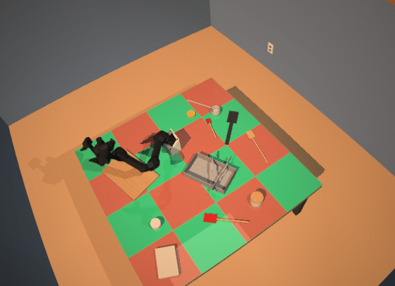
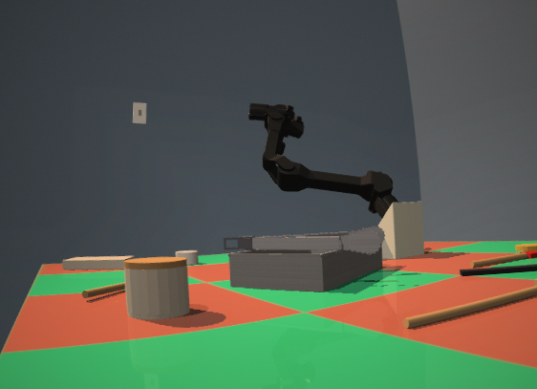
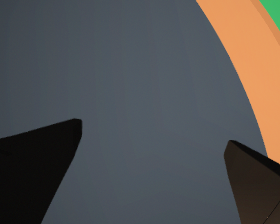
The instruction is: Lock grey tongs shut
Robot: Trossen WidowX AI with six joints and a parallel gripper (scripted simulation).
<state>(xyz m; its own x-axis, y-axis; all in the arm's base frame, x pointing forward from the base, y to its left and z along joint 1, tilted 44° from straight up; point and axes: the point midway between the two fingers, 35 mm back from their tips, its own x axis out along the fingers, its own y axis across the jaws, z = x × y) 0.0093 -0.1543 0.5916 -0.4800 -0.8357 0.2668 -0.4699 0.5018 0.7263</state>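
Note:
The grey tongs (image 1: 222,173) (image 2: 296,244) lie open across the roasting tin (image 1: 201,183) (image 2: 277,272), their two arms spread apart. The inside of their hinge cannot be seen. The wooden board (image 1: 135,184) lies flat on the table left of the tin in the top view, partly under the arm, with nothing on it that I can see. My gripper (image 3: 156,139) is open and empty, its fingers wide apart. It is raised high, beyond the board and far from the tongs, and faces the wall and floor.
A pale block (image 1: 167,261) (image 2: 97,262), a white round piece (image 1: 155,223) (image 2: 186,257) and an orange-topped jar (image 1: 256,198) (image 2: 157,289) stand around. A red-headed spatula (image 1: 210,218), a black turner (image 1: 232,117), a wooden spatula (image 1: 250,134) and a ladle (image 1: 215,110) lie on the table.

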